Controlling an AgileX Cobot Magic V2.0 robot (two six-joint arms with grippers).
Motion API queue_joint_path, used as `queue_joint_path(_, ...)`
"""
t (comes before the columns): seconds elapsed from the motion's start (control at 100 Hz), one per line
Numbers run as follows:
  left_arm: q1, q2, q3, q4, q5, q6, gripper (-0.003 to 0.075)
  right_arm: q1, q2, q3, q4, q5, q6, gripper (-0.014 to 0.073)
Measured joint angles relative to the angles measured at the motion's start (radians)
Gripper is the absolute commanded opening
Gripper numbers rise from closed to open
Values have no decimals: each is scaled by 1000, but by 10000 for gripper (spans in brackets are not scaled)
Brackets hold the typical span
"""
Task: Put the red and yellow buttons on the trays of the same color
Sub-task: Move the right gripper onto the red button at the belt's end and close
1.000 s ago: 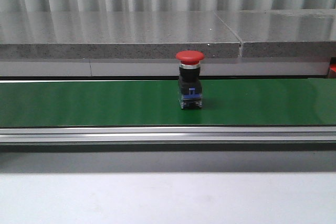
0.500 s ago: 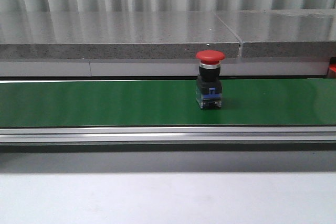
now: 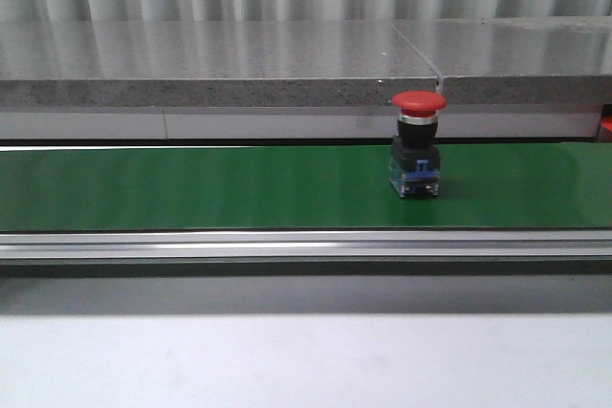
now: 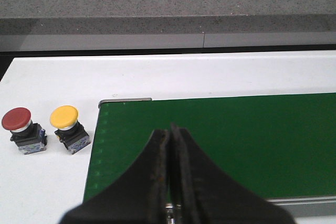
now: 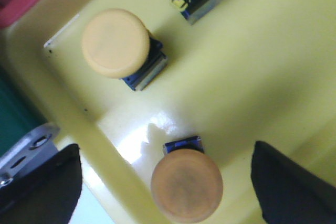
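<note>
Red button (image 3: 419,145) has moved rightward along the green belt (image 3: 191,188).

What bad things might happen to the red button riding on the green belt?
The red button stands upright on the green belt and has been sliding right; neither arm shows near it, so it may ride past. It looks top-heavy, so a bump might tip it. The right gripper hangs open over the yellow tray, the wrong colour for it.
</note>
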Motion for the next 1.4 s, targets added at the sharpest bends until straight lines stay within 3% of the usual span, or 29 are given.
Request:
queue_joint_path(0.22, 0, 0, 0, 0, 0, 0, -20, 104, -168, 0, 0, 9, -13, 644)
queue_joint_path(0.6, 0, 0, 0, 0, 0, 0, -20, 492, -237, -81, 0, 67, -206, 644)
queue_joint_path(0.92, 0, 0, 0, 0, 0, 0, -20, 684, -107, -147, 0, 73, -247, 644)
queue_joint_path(1.4, 0, 0, 0, 0, 0, 0, -20, 887, 173, -300, 1, 60, -251, 643)
